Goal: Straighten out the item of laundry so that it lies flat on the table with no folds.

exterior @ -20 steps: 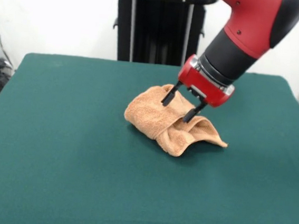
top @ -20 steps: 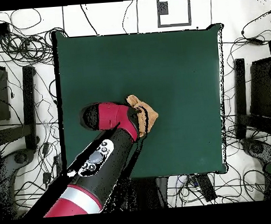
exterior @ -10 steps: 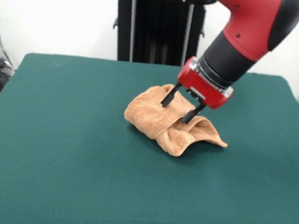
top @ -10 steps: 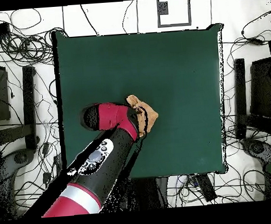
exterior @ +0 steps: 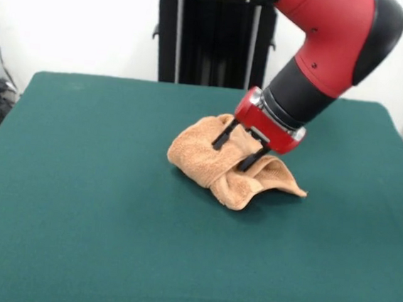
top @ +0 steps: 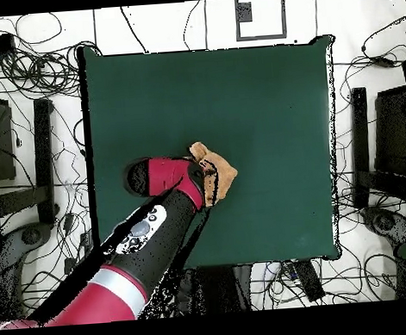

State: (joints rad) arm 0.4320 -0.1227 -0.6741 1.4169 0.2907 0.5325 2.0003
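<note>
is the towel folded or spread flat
Folded: the towel sits bunched in a raised hump with overlapping layers on the table.

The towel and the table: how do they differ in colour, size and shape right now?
The towel is light orange-tan, the table dark green. The towel is small and covers little of the much larger table. The towel is bunched into raised folds, the table lies flat and smooth. The open gripper stands over the towel's folds, not over bare table. Both look soft and matte.

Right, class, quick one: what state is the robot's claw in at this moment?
Claw: open, its two black fingers spread over the crumpled orange-tan terry towel, holding nothing.
</note>
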